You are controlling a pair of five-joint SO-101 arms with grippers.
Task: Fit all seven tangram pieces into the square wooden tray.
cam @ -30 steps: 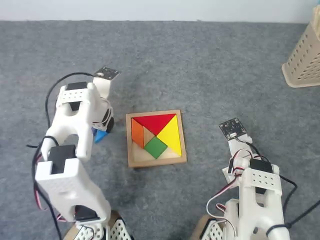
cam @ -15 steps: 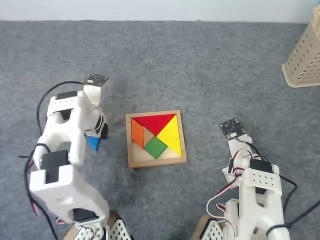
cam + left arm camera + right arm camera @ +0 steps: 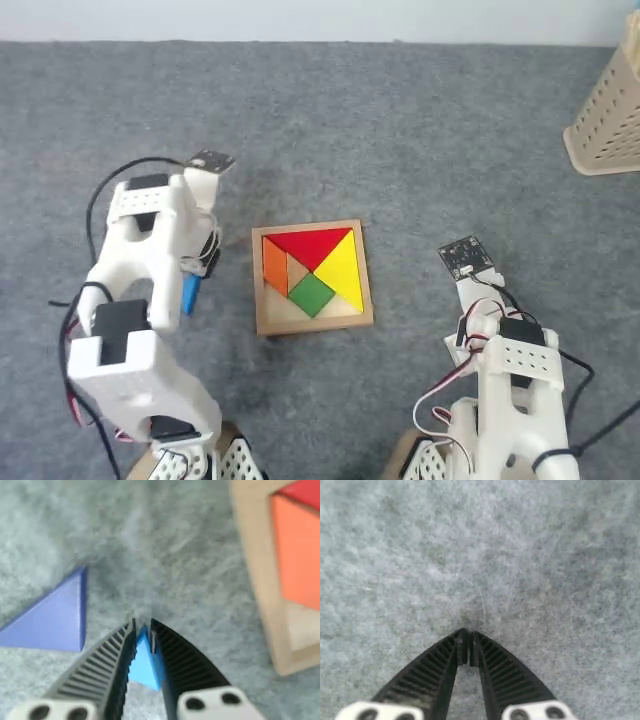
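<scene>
The left gripper [image 3: 142,630] is seen clenched on a small light blue triangle [image 3: 144,662], pinched upright between its ribbed fingers above the grey carpet [image 3: 400,130], at nine o'clock from the square wooden tray [image 3: 312,325]. A larger dark blue triangle [image 3: 50,615] is seen lying flat on the carpet near the gripper, apart from it.

Five pieces are seated in the tray: a red triangle [image 3: 310,245] along the twelve o'clock edge, a yellow triangle [image 3: 343,272] at three o'clock, an orange piece [image 3: 274,266] at nine o'clock, a green square [image 3: 312,294] toward six o'clock and a small tan triangle between those two. Bare wood is shown along the tray's six o'clock edge.

The right gripper [image 3: 468,647] is pictured closed on nothing, just above the carpet at four o'clock from the tray. A slotted beige basket [image 3: 610,110] is seen at two o'clock.
</scene>
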